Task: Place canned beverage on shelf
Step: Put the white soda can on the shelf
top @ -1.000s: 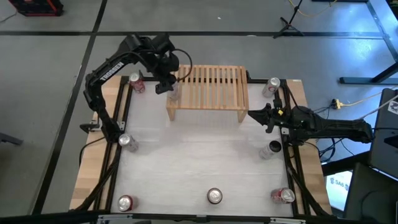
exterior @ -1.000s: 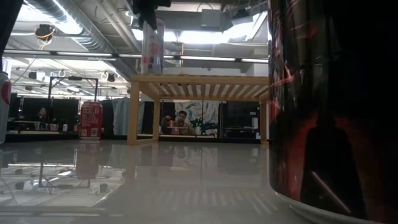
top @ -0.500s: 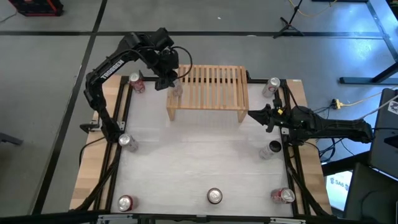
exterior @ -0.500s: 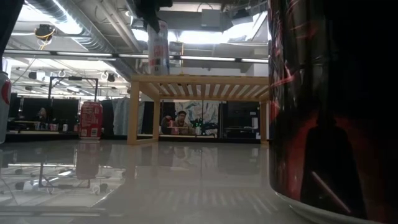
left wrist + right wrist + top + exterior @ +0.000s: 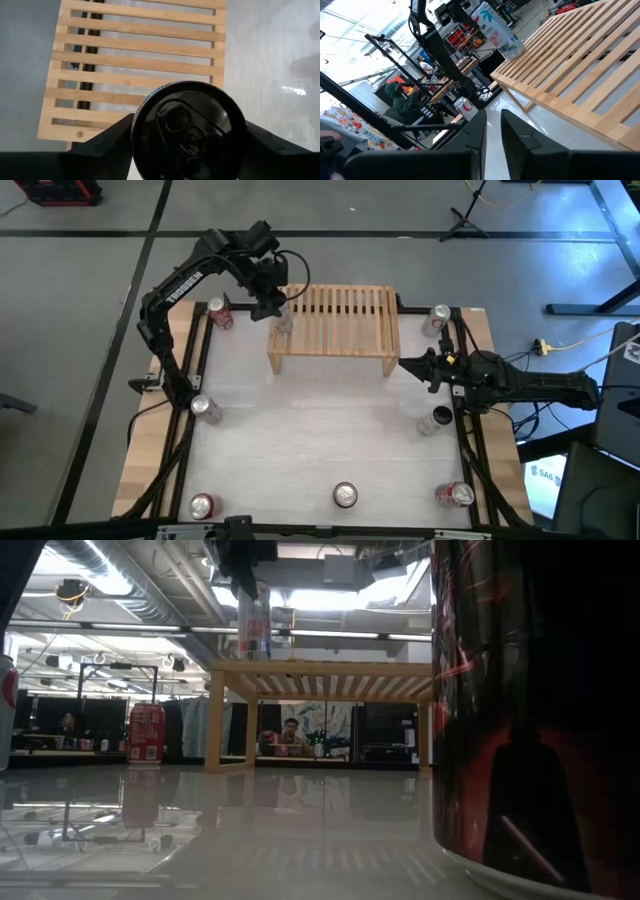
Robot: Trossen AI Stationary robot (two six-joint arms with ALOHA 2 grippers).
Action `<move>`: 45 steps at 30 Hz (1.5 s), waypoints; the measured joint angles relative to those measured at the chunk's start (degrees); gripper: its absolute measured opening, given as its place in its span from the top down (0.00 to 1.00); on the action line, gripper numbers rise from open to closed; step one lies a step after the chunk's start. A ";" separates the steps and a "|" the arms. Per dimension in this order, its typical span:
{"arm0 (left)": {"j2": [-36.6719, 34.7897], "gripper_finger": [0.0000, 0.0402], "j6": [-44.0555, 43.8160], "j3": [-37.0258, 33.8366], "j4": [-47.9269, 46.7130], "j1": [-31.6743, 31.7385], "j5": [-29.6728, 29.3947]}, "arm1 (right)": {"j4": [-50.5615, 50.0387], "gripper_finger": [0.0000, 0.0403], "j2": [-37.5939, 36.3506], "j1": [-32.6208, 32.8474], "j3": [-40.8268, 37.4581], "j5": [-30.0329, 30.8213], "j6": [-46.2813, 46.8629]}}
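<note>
The left gripper [image 5: 276, 308] has its jaws closed on the sides of a pale can [image 5: 254, 622], upright at the shelf's [image 5: 340, 315] left end, its base at or just above the slats. Being smooth, thin-walled metal, the can probably slips and dents easily, so a mid-body hold suits it; its red and blue print is unreadable. The right gripper [image 5: 413, 366] waits right of the shelf, jaws slightly apart and empty.
</note>
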 joint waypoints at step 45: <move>-4.39 0.26 -6.03 12.83 12.65 -10.97 -6.96 | 4.16 0.88 0.08 -0.02 -0.02 3.09 0.03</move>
